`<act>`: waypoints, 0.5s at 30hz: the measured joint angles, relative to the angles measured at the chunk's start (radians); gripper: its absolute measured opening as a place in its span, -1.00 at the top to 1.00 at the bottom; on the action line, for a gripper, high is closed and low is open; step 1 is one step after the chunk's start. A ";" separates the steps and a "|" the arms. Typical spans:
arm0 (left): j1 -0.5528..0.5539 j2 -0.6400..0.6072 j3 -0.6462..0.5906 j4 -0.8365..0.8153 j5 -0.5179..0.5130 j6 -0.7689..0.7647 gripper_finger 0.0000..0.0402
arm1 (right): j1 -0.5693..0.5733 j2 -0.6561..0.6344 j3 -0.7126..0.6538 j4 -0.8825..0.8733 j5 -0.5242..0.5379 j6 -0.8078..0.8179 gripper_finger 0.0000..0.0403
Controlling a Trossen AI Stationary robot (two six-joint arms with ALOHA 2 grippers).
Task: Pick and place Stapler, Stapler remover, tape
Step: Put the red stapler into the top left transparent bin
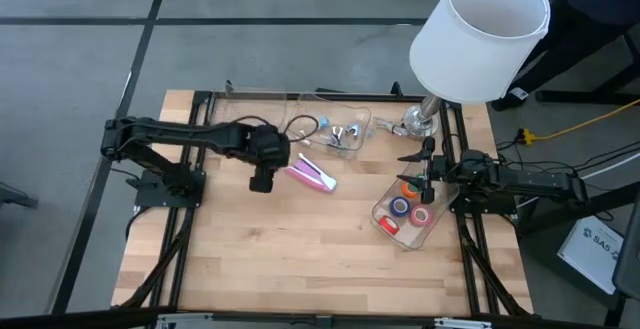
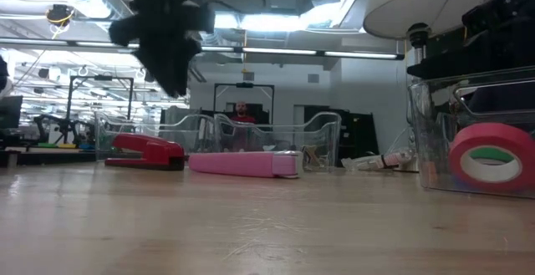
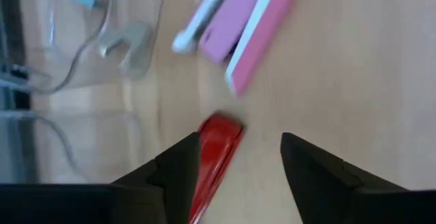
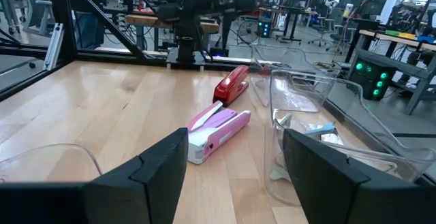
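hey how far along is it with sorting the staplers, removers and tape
Looks done: tape rolls lie in the clear bin by the right gripper, and silvery removers sit in the far clear tray. In hand: nothing; the left gripper, jaws open, hovers above the red stapler. Left: the red stapler and the pink stapler, both on the bare table.

Your two arms are matte black, built of slim jointed links rising from dark square bases. The left gripper (image 3: 238, 176) ends in two broad, angular black fingers (image 3: 178, 171); the right gripper (image 4: 235, 163) carries matching blunt wedges, with thin dark cables running behind it.
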 joint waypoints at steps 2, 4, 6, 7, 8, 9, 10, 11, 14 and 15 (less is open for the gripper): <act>-0.005 0.035 0.006 -0.034 -0.034 0.026 -0.05 | 0.000 0.000 0.000 0.000 0.000 0.000 -0.19; -0.001 0.080 0.005 -0.047 -0.037 0.061 -0.10 | 0.000 0.000 0.000 0.000 0.000 0.000 -0.19; 0.006 0.125 0.005 -0.058 -0.056 0.089 -0.12 | 0.000 0.000 0.000 0.000 0.000 0.000 -0.19; 0.007 0.149 0.005 -0.059 -0.072 0.108 -0.12 | 0.000 0.000 0.000 0.000 0.000 0.000 -0.19; 0.010 0.163 0.004 -0.062 -0.086 0.129 -0.12 | 0.000 0.000 0.000 0.000 0.000 0.000 -0.19; 0.016 0.169 0.004 -0.065 -0.100 0.151 -0.12 | 0.000 0.000 0.000 0.000 0.000 0.000 -0.19; 0.021 0.172 0.004 -0.065 -0.111 0.172 -0.12 | 0.000 0.000 0.000 0.000 0.000 0.000 -0.19; 0.029 0.174 0.004 -0.064 -0.121 0.192 -0.12 | 0.000 0.000 0.000 0.000 0.000 0.000 -0.19; 0.057 0.176 0.004 -0.070 -0.126 0.241 -0.12 | 0.000 0.000 0.000 0.000 0.000 0.000 -0.19; 0.065 0.176 0.004 -0.072 -0.116 0.256 -0.12 | 0.000 0.000 0.000 0.000 0.000 0.000 -0.19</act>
